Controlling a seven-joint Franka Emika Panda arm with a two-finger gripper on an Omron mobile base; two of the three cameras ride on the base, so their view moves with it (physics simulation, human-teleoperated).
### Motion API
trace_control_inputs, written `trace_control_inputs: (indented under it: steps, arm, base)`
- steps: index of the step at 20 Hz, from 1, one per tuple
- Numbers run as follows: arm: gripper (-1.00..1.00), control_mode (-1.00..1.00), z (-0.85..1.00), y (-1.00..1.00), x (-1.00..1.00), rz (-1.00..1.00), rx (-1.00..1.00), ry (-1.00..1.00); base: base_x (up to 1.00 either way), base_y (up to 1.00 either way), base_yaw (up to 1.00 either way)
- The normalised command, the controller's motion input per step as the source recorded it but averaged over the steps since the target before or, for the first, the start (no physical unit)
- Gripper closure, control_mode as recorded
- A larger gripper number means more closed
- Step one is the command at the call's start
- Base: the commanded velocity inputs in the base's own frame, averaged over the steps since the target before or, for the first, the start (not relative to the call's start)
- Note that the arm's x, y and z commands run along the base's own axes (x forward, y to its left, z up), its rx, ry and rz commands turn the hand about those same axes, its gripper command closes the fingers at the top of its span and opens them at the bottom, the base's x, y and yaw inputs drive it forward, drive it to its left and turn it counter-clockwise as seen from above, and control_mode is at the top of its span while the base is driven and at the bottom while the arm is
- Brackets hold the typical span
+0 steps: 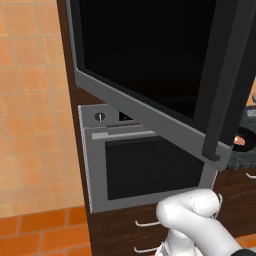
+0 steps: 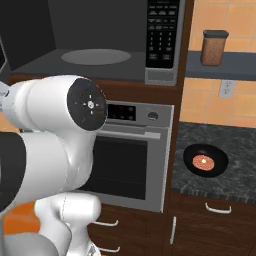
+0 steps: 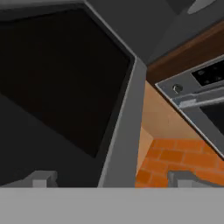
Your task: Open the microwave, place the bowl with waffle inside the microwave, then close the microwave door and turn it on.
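Gaping end effector [image 3: 111, 179] (nothing held)

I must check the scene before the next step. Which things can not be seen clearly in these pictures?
- Microwave interior: left side cut by the edge, right base view.
- Keypad labels: too small.
- Bowl contents: too small to identify.
- Microwave door: top cut by the edge, left base view.

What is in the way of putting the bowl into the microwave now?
Nothing visible blocks it. The microwave door is swung open, and the microwave cavity with its round plate stands open toward the counter where the bowl with waffle sits, off to its right and lower.
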Motion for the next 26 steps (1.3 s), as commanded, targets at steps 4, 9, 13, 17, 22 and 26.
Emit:
trace_control_inputs:
  steps: [4,9,13,17,22,26]
  arm:
    - [-1.00,-1.00,-0.56,0.53,1.00,0.40,0.08,0.08]
    - [-1.00,-1.00,-0.15,0.80,0.29,0.15,0.02,0.05]
    - [-1.00,-1.00,-0.07,1.00,-0.32,0.11,0.00,-0.07]
    - [-1.00,-1.00,-0.06,0.66,-0.24,0.06,0.00,-0.02]
    - [-1.00,-1.00,-0.01,-0.02,0.03,0.00,0.00,0.03]
    - [-1.00,-1.00,0.00,-1.00,0.23,-0.39,-0.06,0.30]
  base:
    - [0.00,0.00,0.00]
    - [0.00,0.00,0.00]
    - [0.00,0.00,0.00]
    - [0.00,0.00,0.00]
    - [0.00,0.00,0.00]
    - [0.00,0.00,0.00]
